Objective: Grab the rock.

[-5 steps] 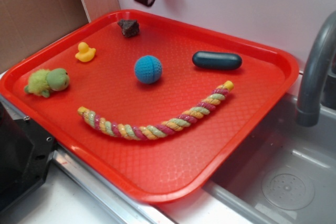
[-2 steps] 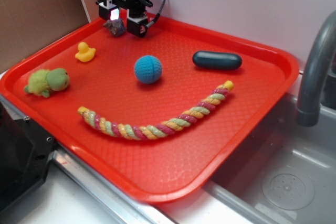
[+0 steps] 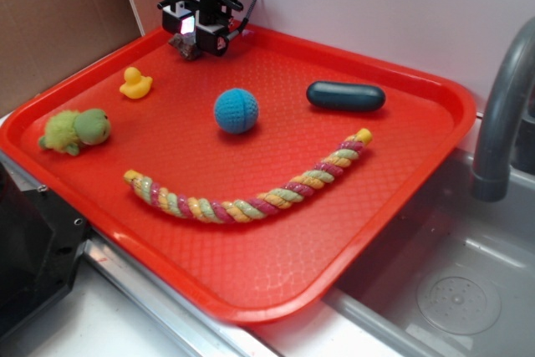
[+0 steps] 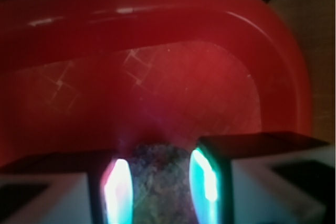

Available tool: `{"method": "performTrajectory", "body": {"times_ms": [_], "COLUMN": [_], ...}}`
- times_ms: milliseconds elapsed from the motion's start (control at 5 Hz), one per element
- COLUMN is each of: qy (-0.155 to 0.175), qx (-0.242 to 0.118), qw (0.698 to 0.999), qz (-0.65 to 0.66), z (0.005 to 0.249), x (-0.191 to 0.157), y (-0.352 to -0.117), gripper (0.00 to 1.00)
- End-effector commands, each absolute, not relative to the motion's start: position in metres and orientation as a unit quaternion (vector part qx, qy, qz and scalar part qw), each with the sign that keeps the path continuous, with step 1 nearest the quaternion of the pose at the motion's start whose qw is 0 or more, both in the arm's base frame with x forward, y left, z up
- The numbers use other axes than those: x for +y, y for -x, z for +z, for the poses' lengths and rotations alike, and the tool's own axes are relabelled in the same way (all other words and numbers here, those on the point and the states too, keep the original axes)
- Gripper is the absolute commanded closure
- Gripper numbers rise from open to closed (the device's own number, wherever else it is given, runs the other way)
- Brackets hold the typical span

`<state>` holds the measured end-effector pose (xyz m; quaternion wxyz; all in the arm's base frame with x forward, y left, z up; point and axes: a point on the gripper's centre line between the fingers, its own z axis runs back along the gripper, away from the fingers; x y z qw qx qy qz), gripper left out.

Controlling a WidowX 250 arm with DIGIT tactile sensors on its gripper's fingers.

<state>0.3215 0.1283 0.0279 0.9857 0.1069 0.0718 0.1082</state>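
The rock [image 3: 185, 46], a small dark jagged lump, lies at the far left corner of the red tray [image 3: 276, 257]. My gripper [image 3: 194, 34] has come down over it, and both fingers press against the rock's sides. In the wrist view the mottled grey-brown rock [image 4: 159, 174] fills the gap between the glowing left pad [image 4: 118, 190] and right pad [image 4: 205, 182] of my gripper [image 4: 161, 184]. The tray's curved rim [image 4: 157, 9] rises just beyond it.
On the tray are a yellow duck [image 3: 135, 84], a green plush [image 3: 77, 130], a blue ball [image 3: 236, 110], a dark teal capsule [image 3: 345, 95] and a braided rope [image 3: 251, 198]. A grey faucet [image 3: 501, 114] and a sink [image 3: 451, 290] are on the right, cardboard [image 3: 58, 14] at the back left.
The gripper came down from above the tray's far corner onto the rock, and its fingers closed in on the rock's sides. The rock shifted slightly left.
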Motion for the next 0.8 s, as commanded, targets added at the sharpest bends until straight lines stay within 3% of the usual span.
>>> {"method": "performTrajectory", "body": {"times_ms": [0, 200, 400, 600], "qy": [-0.075, -0.015, 0.023, 0.018], "qx": [-0.007, -0.022, -0.037, -0.047], "qw": [0.981, 0.98, 0.98, 0.98], "qz": [0.181, 0.197, 0.196, 0.193], "z": [0.162, 0.214, 0.263, 0.312], "x": [0.075, 0.048, 0.058, 0.059], "y": [-0.291, -0.243, -0.218, -0.208], "gripper": [1.0, 1.0, 1.0, 1.0]}}
